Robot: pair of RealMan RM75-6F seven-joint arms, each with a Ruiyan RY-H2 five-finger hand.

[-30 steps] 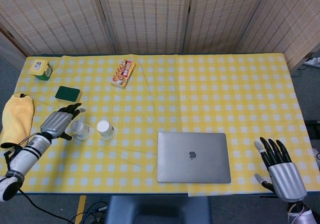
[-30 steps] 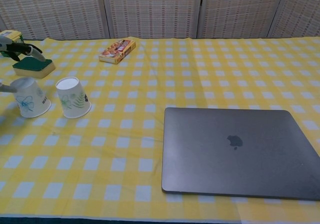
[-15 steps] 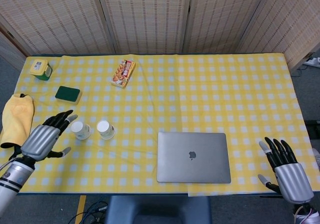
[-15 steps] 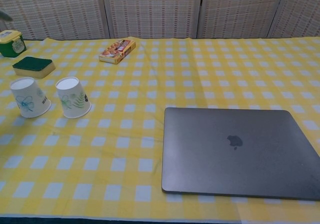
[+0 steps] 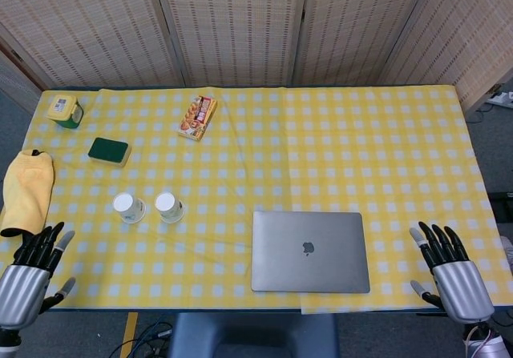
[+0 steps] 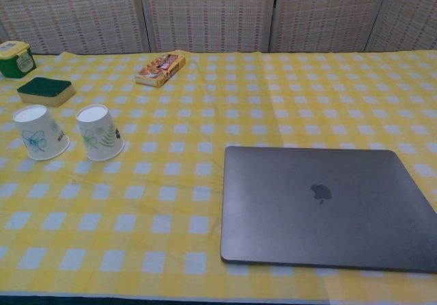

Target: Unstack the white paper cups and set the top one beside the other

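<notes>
Two white paper cups stand upside down, side by side, on the left part of the table (image 5: 337, 150). The left cup (image 5: 128, 207) has a blue flower on it. The right cup (image 5: 168, 207) has green leaves. They sit close but do not touch. Behind them lies a green sponge (image 5: 109, 150). A closed gray laptop (image 5: 310, 251) lies to the right. The left hand (image 5: 28, 274) is off the near left corner, fingers spread, holding nothing. The right hand (image 5: 449, 271) is off the near right corner, fingers spread, holding nothing too.
</notes>
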